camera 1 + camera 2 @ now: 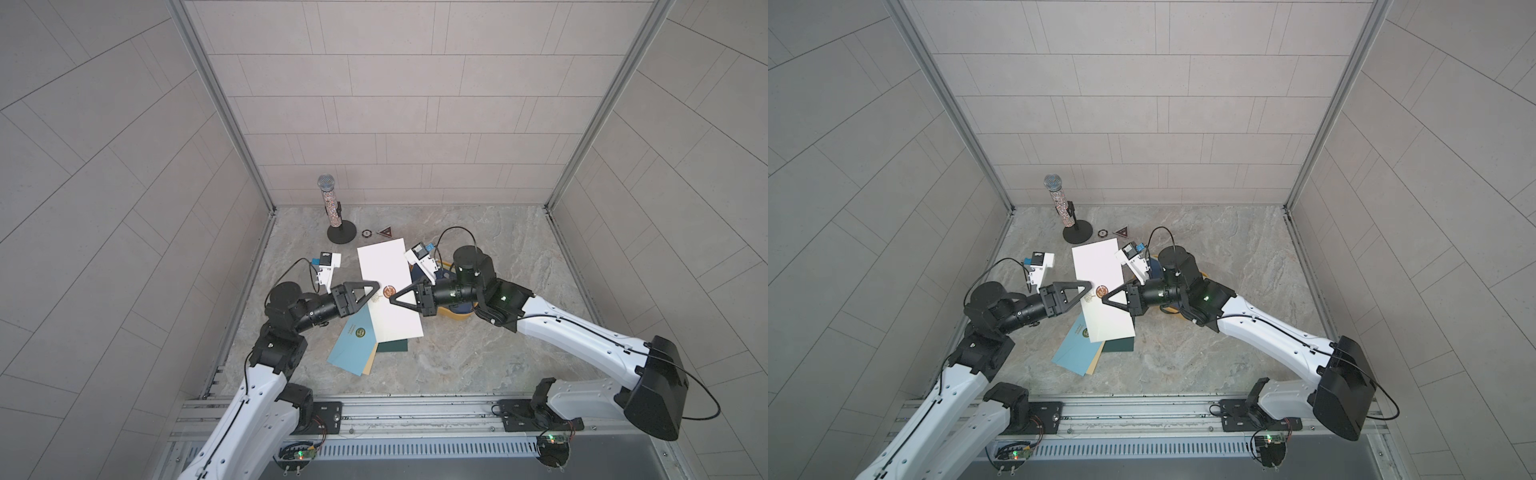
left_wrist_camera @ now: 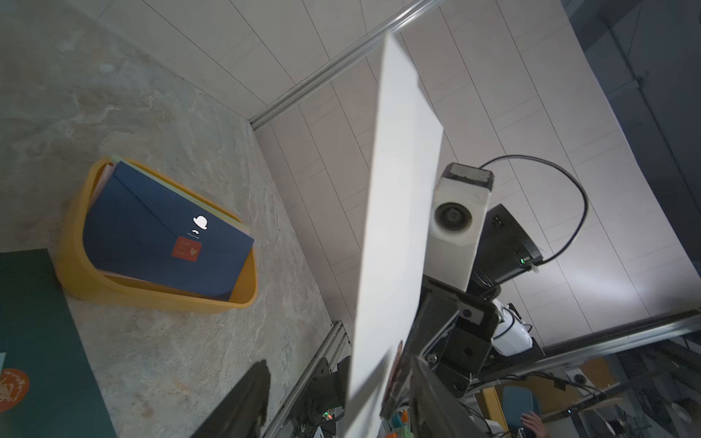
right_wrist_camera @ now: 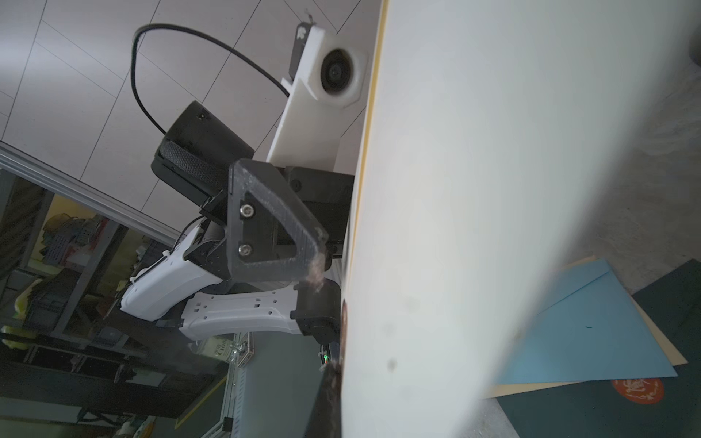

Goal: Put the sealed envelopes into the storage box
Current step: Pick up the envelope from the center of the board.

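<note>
While the right gripper (image 1: 393,297) is clamping shut on the cream envelope (image 1: 384,266) beside its round seal (image 1: 390,291), holding it raised and tilted, the left gripper (image 1: 374,289) is standing with jaws parted about the opposite edge, gripping nothing. This is reading as a hand-over, probably to align the envelope for the storage box (image 2: 76,265), which is sitting beneath the right arm with a navy envelope (image 2: 159,231) leaning inside. A light blue envelope (image 1: 353,345) and a dark green envelope (image 1: 392,345) are waiting on the table (image 1: 478,353).

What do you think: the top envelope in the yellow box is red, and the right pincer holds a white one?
No: the top envelope in the yellow box is navy blue, as the left wrist view shows. The right pincer does hold a white envelope.
</note>
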Tool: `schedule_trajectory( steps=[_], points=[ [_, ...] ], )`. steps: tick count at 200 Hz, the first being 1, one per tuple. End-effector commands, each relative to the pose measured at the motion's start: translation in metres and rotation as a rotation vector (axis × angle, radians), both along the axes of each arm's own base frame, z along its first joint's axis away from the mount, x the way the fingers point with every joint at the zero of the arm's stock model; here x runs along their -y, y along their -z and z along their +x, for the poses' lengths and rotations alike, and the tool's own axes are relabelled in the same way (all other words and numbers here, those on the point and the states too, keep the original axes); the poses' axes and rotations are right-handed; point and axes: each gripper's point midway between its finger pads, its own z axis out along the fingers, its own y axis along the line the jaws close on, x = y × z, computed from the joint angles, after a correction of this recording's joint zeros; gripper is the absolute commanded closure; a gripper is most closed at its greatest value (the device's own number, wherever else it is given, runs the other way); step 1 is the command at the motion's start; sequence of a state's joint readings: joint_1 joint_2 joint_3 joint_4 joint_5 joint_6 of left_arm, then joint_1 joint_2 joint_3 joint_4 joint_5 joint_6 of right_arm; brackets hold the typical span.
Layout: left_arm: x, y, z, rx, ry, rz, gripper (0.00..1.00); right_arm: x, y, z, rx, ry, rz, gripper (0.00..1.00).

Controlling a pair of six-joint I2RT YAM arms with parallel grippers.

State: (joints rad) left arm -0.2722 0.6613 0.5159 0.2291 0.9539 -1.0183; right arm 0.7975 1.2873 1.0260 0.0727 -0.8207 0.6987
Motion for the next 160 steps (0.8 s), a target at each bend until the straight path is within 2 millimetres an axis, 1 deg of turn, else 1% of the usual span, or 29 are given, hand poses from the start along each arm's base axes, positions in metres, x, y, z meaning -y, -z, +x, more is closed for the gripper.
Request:
schedule_trajectory(
  steps=[1, 15, 23, 47, 61, 69, 79, 86, 95, 112, 116, 123, 128, 132, 138, 146, 151, 153, 160],
  points=[
    [0.006, -0.025, -0.015, 0.098, 0.053, -0.032, 0.45, -0.004, -0.017, -0.004, 0.002, -0.036, 0.062, 1.00],
    [0.007, -0.023, -0.017, 0.098, 0.056, -0.029, 0.53, -0.006, -0.017, -0.003, -0.006, -0.037, 0.066, 1.00],
    [0.007, -0.022, -0.018, 0.098, 0.058, -0.028, 0.56, -0.006, -0.018, -0.002, -0.006, -0.034, 0.067, 1.00],
    [0.005, -0.015, -0.019, 0.097, 0.044, -0.001, 0.58, -0.005, -0.018, -0.001, -0.005, -0.027, 0.067, 1.00],
    [0.004, -0.012, -0.019, 0.099, 0.033, 0.008, 0.67, -0.005, -0.016, -0.001, -0.006, -0.026, 0.065, 1.00],
    [0.003, -0.012, -0.019, 0.099, 0.027, 0.007, 0.75, -0.005, -0.016, -0.001, -0.008, -0.028, 0.062, 1.00],
    [0.003, -0.012, -0.019, 0.098, 0.025, 0.006, 0.89, -0.004, -0.015, -0.002, -0.007, -0.028, 0.060, 1.00],
    [0.004, -0.011, -0.019, 0.097, 0.029, 0.007, 0.96, -0.004, -0.013, -0.002, -0.008, -0.027, 0.055, 1.00],
    [0.003, -0.011, -0.019, 0.095, 0.028, 0.008, 1.00, -0.003, -0.012, -0.002, -0.010, -0.025, 0.051, 1.00],
    [0.003, -0.009, -0.019, 0.088, 0.026, 0.014, 1.00, -0.002, -0.010, -0.002, -0.008, -0.027, 0.045, 1.00],
    [0.003, -0.009, -0.019, 0.089, 0.024, 0.014, 1.00, -0.002, -0.010, -0.003, -0.005, -0.027, 0.041, 0.92],
    [0.003, -0.009, -0.018, 0.089, 0.018, 0.017, 1.00, 0.000, -0.010, -0.001, 0.003, -0.014, 0.030, 0.75],
    [0.002, -0.009, -0.017, 0.091, 0.011, 0.022, 1.00, 0.003, -0.008, 0.002, 0.012, 0.004, 0.012, 0.66],
    [0.001, -0.009, -0.017, 0.094, 0.005, 0.030, 1.00, 0.006, -0.005, 0.005, 0.021, 0.027, -0.008, 0.60],
    [-0.001, -0.009, -0.015, 0.106, -0.014, 0.049, 1.00, 0.013, -0.003, 0.011, 0.042, 0.070, -0.039, 0.55],
    [-0.004, -0.005, -0.013, 0.119, -0.043, 0.104, 1.00, 0.026, 0.006, 0.023, 0.068, 0.146, -0.089, 0.50],
    [-0.007, -0.004, -0.012, 0.138, -0.065, 0.152, 1.00, 0.036, 0.011, 0.031, 0.085, 0.203, -0.122, 0.47],
    [-0.009, -0.006, -0.010, 0.174, -0.076, 0.173, 1.00, 0.041, 0.014, 0.035, 0.090, 0.228, -0.137, 0.47],
    [-0.014, -0.004, -0.008, 0.214, -0.103, 0.258, 1.00, 0.057, 0.025, 0.046, 0.113, 0.304, -0.186, 0.46]
  ],
)
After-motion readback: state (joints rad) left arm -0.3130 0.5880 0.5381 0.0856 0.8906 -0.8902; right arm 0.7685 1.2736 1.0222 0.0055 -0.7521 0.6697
